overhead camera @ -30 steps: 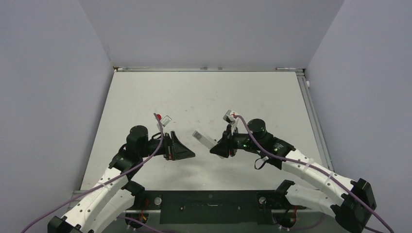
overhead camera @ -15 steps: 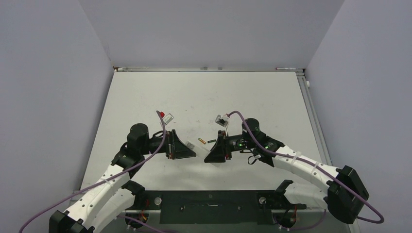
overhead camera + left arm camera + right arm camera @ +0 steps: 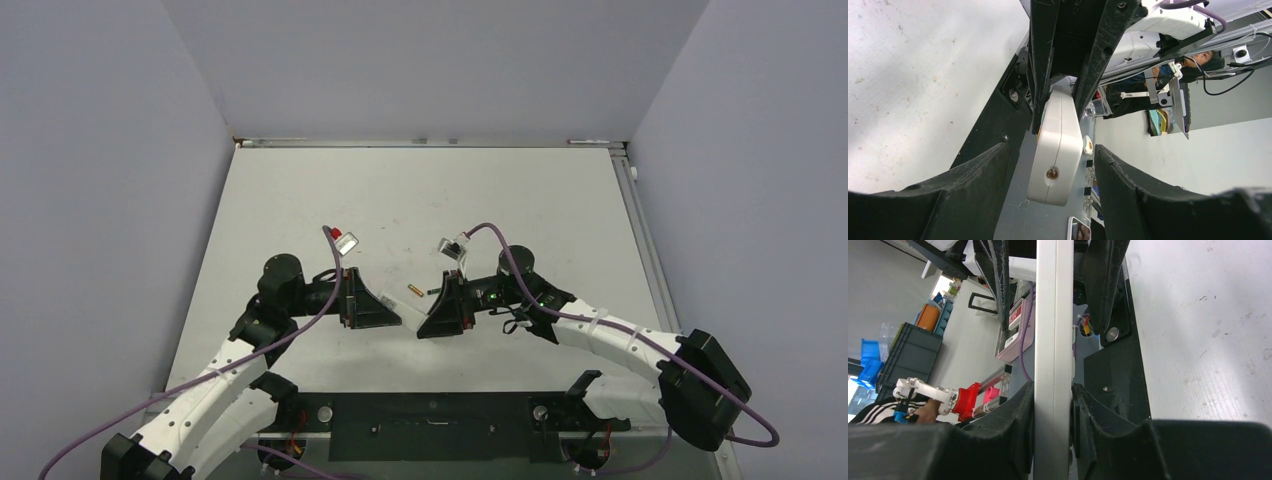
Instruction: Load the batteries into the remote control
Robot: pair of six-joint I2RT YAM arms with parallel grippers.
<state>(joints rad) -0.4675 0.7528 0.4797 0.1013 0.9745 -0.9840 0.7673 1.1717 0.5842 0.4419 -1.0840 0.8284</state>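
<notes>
One slim white remote control [image 3: 1053, 340] (edge-on)

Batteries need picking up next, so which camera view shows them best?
Top external: the yellow-gold battery and the dark green battery lie close together on the table. Neither wrist view shows them.

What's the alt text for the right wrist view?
The right gripper is shut on the remote control, a white bar running straight up the frame from its grip. At the top, the left gripper stands open, one finger on either side of the bar's far end; the white table lies to the right.
</notes>
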